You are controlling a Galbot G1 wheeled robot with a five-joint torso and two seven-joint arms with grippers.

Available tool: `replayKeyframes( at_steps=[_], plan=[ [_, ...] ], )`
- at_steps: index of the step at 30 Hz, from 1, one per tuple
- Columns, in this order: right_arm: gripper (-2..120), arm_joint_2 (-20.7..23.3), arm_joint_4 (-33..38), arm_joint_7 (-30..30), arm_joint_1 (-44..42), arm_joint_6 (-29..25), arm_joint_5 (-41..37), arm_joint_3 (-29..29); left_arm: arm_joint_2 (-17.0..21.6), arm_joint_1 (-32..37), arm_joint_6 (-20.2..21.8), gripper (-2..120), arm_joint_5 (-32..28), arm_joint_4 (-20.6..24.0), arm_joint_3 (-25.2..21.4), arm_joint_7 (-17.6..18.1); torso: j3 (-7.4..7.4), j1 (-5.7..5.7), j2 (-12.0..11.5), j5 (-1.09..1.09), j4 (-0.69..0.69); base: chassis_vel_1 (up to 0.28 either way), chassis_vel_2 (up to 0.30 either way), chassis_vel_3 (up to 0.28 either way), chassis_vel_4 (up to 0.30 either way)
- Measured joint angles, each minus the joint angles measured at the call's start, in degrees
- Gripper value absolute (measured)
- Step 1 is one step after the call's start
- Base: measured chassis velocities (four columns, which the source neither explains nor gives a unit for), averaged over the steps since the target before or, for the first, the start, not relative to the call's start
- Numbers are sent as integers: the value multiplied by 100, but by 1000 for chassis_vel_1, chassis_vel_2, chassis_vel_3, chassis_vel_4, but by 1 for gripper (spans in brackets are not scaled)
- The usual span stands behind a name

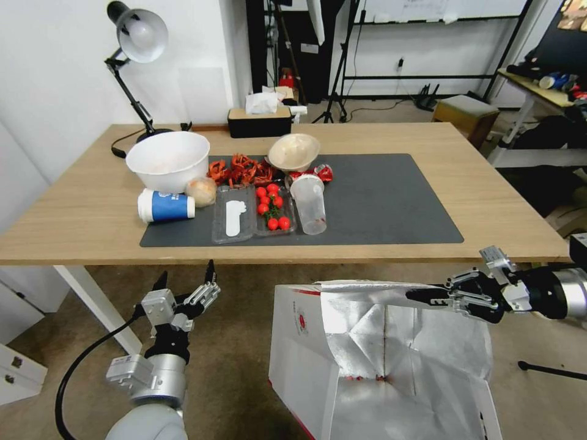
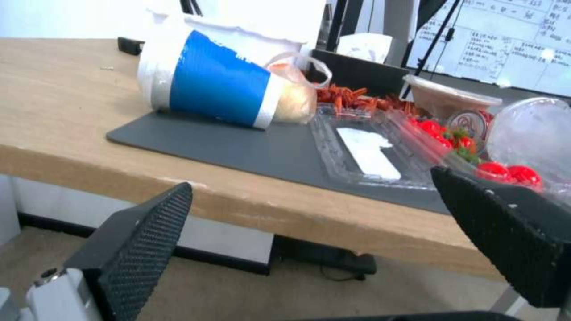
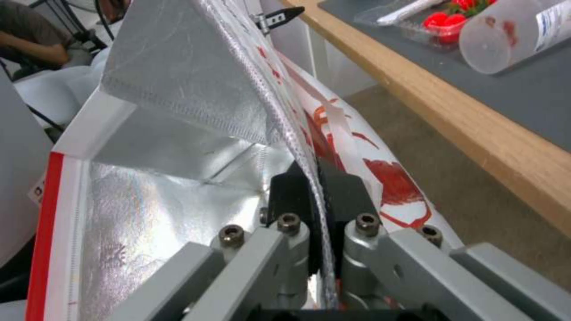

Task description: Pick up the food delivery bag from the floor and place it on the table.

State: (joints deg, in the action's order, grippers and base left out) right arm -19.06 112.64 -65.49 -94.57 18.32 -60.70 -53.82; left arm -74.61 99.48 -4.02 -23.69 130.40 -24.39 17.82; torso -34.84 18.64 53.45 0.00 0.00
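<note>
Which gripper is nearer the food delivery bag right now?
Right. The right gripper is clamped on the top edge of the food delivery bag. The left gripper hangs open apart from it, below the table edge.

You see the food delivery bag (image 1: 342,360) near and right, before the table (image 1: 79,214); cup (image 1: 166,206) on mat (image 1: 391,201), left.

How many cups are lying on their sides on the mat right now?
2. The blue-and-white paper cup lies at the mat's left end, below the white bowl. The clear plastic cup lies near the middle, right of the cherry tomato tray. None looks hidden.
</note>
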Motion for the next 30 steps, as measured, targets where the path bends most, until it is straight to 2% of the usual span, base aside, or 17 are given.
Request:
replayKeyframes(
  at_steps=[11, 30],
  plan=[
    [0, -8, -5, 3, -1, -2, 3, 3, 3, 10, 26, 100, -48, -5, -9, -25, -122, 90, 212, 0, -1, 0, 0, 0, 0],
    [0, -3, -13, -25, 16, -8, -9, 6, -10, 21, 25, 100, -55, 8, -26, 0, -104, 75, 179, 0, -1, 0, 0, 0, 0]
  ],
)
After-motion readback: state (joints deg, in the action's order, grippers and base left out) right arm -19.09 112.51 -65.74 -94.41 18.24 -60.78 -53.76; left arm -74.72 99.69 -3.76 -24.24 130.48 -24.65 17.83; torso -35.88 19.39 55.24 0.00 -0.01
